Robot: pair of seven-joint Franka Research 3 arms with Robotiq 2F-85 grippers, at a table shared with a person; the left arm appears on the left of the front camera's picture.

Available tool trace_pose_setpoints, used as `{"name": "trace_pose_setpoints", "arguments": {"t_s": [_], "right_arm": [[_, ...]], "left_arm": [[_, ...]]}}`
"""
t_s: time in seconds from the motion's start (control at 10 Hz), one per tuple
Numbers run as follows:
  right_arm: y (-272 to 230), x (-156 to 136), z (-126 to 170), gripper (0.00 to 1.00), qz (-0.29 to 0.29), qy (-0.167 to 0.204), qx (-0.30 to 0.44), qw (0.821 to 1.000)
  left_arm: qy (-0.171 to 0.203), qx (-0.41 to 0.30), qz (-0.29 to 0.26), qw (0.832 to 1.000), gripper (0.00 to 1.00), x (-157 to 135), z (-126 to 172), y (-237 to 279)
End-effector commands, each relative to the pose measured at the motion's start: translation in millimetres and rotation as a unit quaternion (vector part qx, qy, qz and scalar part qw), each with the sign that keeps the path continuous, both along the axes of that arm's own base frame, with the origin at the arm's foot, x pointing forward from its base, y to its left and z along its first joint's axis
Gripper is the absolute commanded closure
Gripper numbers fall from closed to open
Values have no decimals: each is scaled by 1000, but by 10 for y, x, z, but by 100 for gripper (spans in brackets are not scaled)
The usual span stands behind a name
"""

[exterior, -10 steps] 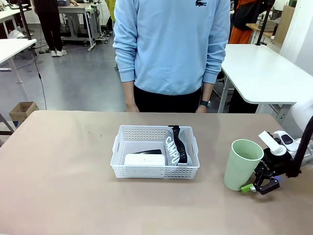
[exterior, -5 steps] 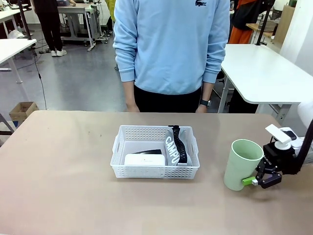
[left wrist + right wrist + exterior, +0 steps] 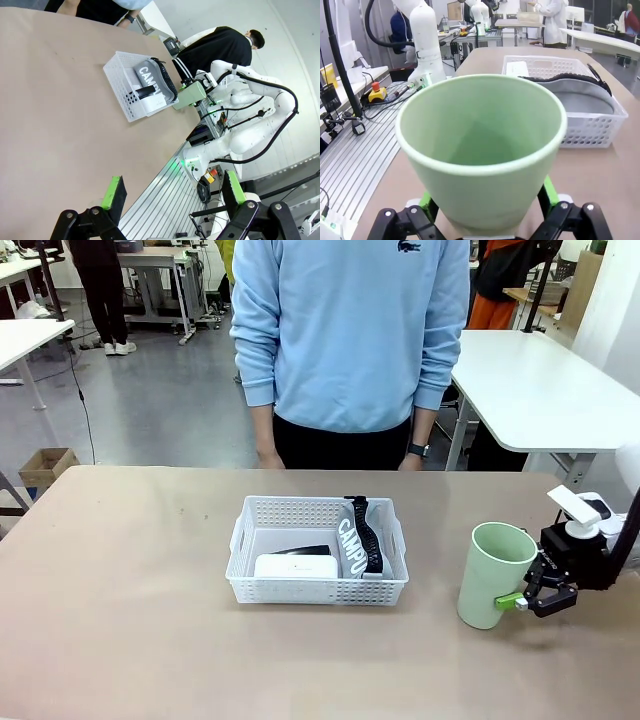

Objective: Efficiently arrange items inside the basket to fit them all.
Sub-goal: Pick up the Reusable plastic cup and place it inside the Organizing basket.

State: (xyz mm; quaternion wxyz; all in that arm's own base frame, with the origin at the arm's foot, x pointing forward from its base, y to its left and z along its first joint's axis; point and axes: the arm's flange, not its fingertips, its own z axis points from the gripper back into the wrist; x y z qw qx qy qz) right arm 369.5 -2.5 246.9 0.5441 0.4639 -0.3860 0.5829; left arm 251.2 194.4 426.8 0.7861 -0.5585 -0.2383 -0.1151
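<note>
**Two fingers of my right gripper stand around the pale green plastic cup**

My right gripper is at the lower right of the front view, low over the beige table. Its jaws are spread wide, one finger at each side of the cup, near the base. In the right wrist view the cup is in the middle, and a green pad is at each side of its wall. Whether the pads touch the wall or are only just beside it, I cannot tell. The cup stands upright on the table, to the right of the shallow white plastic basket and apart from it.

My left gripper is also spread wide and has hold of nothing.

The basket is in the middle of the front view. In its right part lies the grey fabric pouch lettered "CAMPUS", with a black strap. At the front left lies the white rectangular box device, and the black stapler is just behind it. A person in a light blue sweatshirt stands at the upper middle, behind the table.
</note>
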Motion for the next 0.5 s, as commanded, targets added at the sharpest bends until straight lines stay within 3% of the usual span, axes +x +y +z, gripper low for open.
{"name": "trace_pose_setpoints", "arguments": {"t_s": [0.0,0.1,0.2,0.3,0.4], "right_arm": [[33,-70,-66,0,-4,-21,13,1000],[36,-88,-67,55,12,-19,8,1000],[38,-90,-69,56,13,-14,7,1000],[29,-94,-65,100,12,-15,6,1000],[20,-102,-64,100,12,-16,7,1000]], "left_arm": [[-3,-9,0,1000,0,-13,26,-13],[-3,-9,0,1000,0,-13,26,-13],[-3,-9,0,1000,0,-13,26,-13],[-3,-9,0,1000,0,-13,26,-13],[-3,-9,0,1000,0,-13,26,-13]]}}
